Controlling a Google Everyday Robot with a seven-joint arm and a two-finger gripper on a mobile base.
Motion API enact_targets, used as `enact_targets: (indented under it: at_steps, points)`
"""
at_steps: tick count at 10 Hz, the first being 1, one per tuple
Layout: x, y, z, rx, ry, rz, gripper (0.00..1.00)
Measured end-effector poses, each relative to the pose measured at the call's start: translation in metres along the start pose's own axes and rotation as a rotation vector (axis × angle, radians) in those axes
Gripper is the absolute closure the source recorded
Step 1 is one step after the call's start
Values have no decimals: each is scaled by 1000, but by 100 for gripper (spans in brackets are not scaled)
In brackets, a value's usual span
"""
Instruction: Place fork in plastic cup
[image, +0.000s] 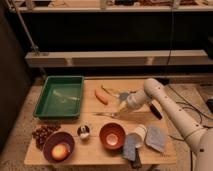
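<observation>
The fork is a slim silvery piece lying flat on the wooden table, in front of the orange carrot. My gripper hangs just above and to the right of the fork's right end, reaching in from the right. The pale blue plastic cup sits near the table's front edge, to the right of the orange bowl and below the white cup. The gripper is well behind the blue cup.
A green tray stands at the back left. A small metal cup, dark grapes and a purple bowl holding a fruit sit in front. A black-handled tool and a grey-blue cloth lie at the right.
</observation>
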Motion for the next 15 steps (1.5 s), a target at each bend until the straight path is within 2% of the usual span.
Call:
enact_targets:
  at_steps: [3,5,8,10,13,15]
  points:
    - [1,2,-1,0,11,12,100]
    - [-3,-3,-5,14,10,-9,100]
    - [-20,-34,-31,12,17,-86,100]
    - [-38,-65,-57,-6,25,-149,100]
    - [-69,-115,-100,-59,43,-240,100]
    - [-83,-135,-123,-96,60,-270,100]
